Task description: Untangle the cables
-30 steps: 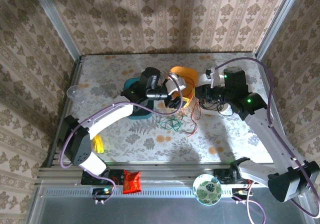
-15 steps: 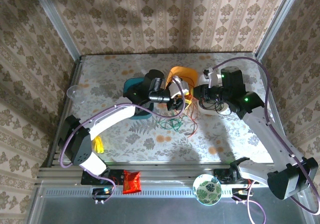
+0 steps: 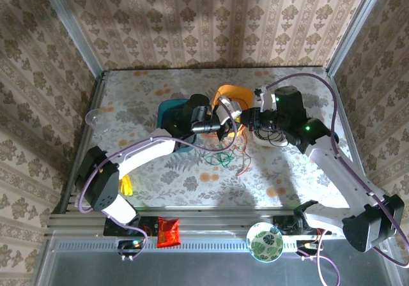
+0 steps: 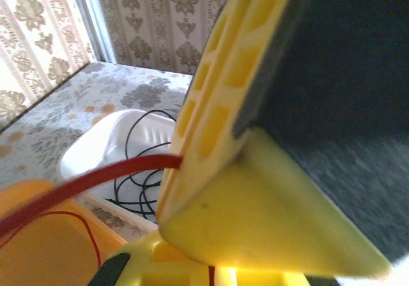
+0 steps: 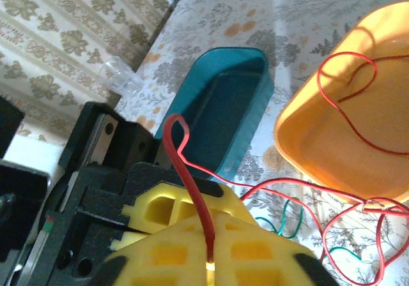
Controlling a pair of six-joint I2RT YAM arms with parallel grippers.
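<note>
While the floral table (image 3: 128,101) carries a teal bin (image 3: 167,110), an orange bin (image 3: 235,93) and a white tray (image 4: 105,136), the left gripper (image 3: 225,121) and right gripper (image 3: 250,119) meet over the orange bin, each clamped on the red cable (image 5: 192,177). The black cable (image 4: 137,180) lies coiled in the white tray. The green cable (image 3: 217,158) rests on the table nearby.

red cable (image 4: 96,177) cut off at edge, l finger (image 4: 255,203) blurred.

Arms reach inward; left tool (image 3: 225,121) and right tool (image 3: 250,119) clamped, nearly meeting.
</note>
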